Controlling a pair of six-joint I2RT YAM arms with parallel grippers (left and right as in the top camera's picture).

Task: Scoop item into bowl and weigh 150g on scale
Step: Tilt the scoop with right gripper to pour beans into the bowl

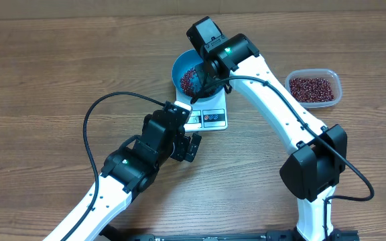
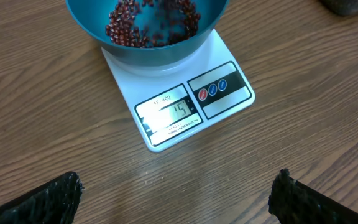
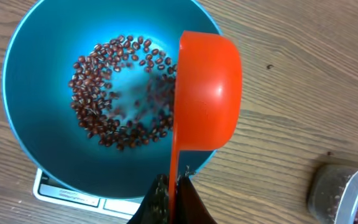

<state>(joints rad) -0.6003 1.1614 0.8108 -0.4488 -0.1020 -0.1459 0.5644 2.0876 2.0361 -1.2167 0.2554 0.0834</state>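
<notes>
One scoop (image 3: 207, 93) clenched in your right claw (image 3: 173, 202), over the bowl (image 3: 30, 137). Left claw (image 2: 179, 196) released by the scale (image 2: 194, 102).

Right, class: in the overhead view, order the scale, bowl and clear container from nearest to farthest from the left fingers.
1. Scale, just ahead.
2. Bowl, on the scale's far end.
3. Clear container, far right.

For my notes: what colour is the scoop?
The scoop is orange-red; right wrist view shows it best.
</notes>
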